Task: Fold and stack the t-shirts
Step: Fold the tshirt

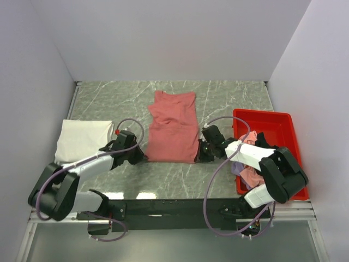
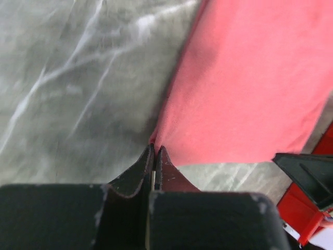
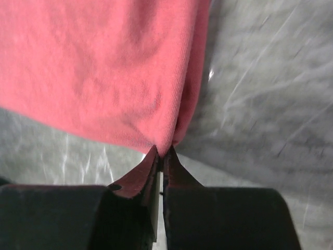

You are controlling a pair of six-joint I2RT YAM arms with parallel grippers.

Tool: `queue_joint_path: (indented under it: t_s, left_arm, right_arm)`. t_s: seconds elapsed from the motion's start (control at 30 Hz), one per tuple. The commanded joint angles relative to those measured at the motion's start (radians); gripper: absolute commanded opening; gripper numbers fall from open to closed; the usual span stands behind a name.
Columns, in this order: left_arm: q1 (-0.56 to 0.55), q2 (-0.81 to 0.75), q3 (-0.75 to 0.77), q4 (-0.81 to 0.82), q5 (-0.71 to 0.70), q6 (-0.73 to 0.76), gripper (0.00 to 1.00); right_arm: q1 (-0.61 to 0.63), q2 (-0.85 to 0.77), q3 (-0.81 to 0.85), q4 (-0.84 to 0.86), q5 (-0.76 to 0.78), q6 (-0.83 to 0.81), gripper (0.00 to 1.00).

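you have the dusty red t-shirt (image 1: 173,128) lying lengthwise in the middle of the marbled tabletop (image 1: 109,101), one short end toward the back wall and the other toward the arms. your left gripper (image 1: 143,157) sits at the shirt's near left corner. the left wrist view shows its jaws closed on the very edge of the cloth, with a small peak of fabric pinched between the tips. your right gripper (image 1: 199,156) is at the near right corner, and its jaws are closed on the shirt too (the right wrist view shows the fabric gathered to a point right at the tips). both corners sit low by the tabletop; you cannot tell from these views whether the hem is lifted off it.

to your left, the white t-shirt (image 1: 82,139) lies as a flat folded rectangle near the tabletop's left edge, well apart from the red one. to your right, the red tray (image 1: 283,123) sits by the right wall and holds a loose heap: a light pink shirt (image 1: 252,176), a lavender shirt (image 1: 238,168) peeking out beside the right arm, and a black shirt (image 1: 264,141) toward the tray's middle. the right arm crosses over the tray's left side and hides part of that heap.
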Motion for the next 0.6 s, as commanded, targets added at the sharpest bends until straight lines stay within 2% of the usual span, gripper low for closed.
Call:
queue_joint_path:
  t_s: [0.0,0.17,0.33,0.47,0.57]
  left_arm:
    - [-0.008,-0.126,-0.017,-0.103,-0.057,-0.004,0.01]
    - [-0.015,-0.336,-0.025,-0.233,-0.065,-0.027,0.01]
    - [-0.018,-0.541,-0.013,-0.356,-0.065,-0.057,0.01]
    - [-0.018,-0.692,0.056,-0.509,-0.128,-0.060,0.01]
    - [-0.017,-0.749,0.093,-0.559,-0.163,-0.070,0.01]
  right_arm:
    - [-0.004,-0.079,0.016,-0.108,-0.086,-0.071,0.01]
    - [-0.003,-0.199,0.042,-0.264,-0.296,-0.162,0.00]
    - [0.008,-0.276,0.116,-0.465,-0.422,-0.254,0.00]
    - [0.031,-0.345,0.131,-0.479,-0.568,-0.251,0.00]
    - [0.034,-0.392,0.136,-0.501,-0.674,-0.248,0.00]
